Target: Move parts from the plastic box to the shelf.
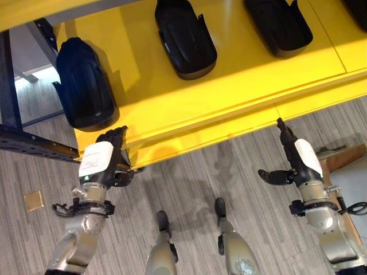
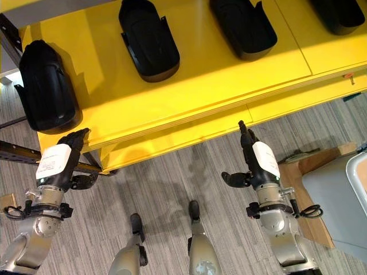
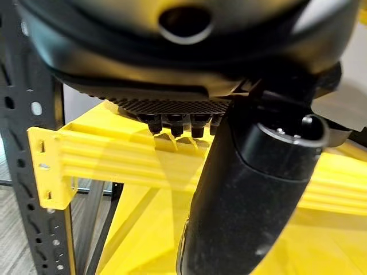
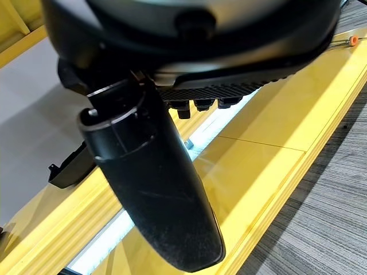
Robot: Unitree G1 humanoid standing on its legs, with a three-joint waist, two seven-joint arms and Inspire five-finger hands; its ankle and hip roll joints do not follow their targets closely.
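Observation:
Several black moulded parts lie on the yellow shelf (image 1: 229,86): one at its left end (image 1: 83,83), one further right (image 1: 184,37), another beyond it (image 1: 278,23). My left hand (image 1: 102,157) hangs just below the shelf's front edge, under the leftmost part, fingers relaxed and holding nothing. My right hand (image 1: 299,156) is in front of the shelf over the floor, fingers straight, thumb stuck out sideways, empty. In the right wrist view a black part (image 4: 71,166) lies on the yellow shelf (image 4: 269,114). A grey box-like container (image 2: 335,197) stands at the far right.
A dark blue rack upright (image 1: 8,74) and its crossbar (image 1: 34,146) stand by the shelf's left end, close to my left hand. A wooden stand (image 2: 307,166) holds the grey container. A small tan square (image 1: 33,200) lies on the carpet.

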